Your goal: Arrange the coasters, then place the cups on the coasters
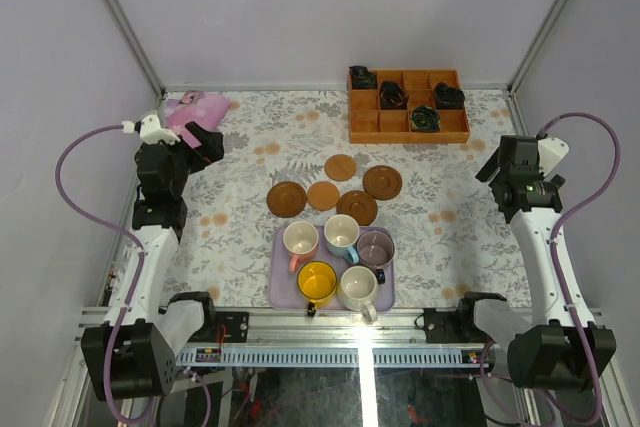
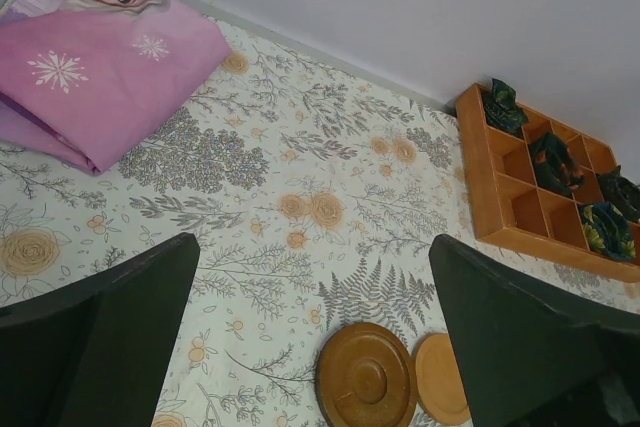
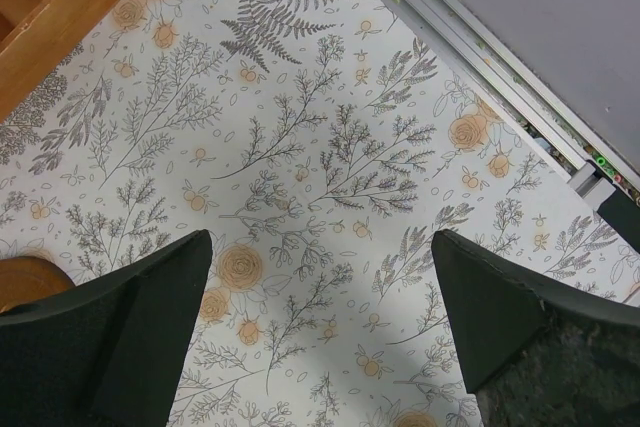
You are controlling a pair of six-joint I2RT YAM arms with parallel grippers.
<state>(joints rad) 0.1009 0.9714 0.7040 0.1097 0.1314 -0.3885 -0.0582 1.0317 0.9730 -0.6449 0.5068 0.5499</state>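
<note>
Several brown coasters lie in a loose cluster mid-table, among them a dark ringed coaster point(image 1: 287, 198) point(image 2: 366, 377) and a lighter plain coaster point(image 1: 323, 195) point(image 2: 440, 377). Several cups stand on the lavender tray point(image 1: 277, 282) at the front: cream cup with pink handle point(image 1: 300, 239), light blue cup point(image 1: 341, 234), purple cup point(image 1: 375, 246), yellow cup point(image 1: 317, 280) and cream-white cup point(image 1: 359, 285). My left gripper point(image 1: 208, 144) point(image 2: 312, 247) hangs open above the cloth, left of the coasters. Far to the right, my right gripper point(image 1: 490, 169) point(image 3: 320, 237) is open over bare cloth, holding nothing.
An orange-brown compartment box point(image 1: 408, 107) point(image 2: 520, 197) with dark bundles in some cells sits at the back right; its corner point(image 3: 40, 17) shows in the right wrist view. A pink printed pouch point(image 1: 195, 107) point(image 2: 100, 77) lies at the back left. Walls enclose the table.
</note>
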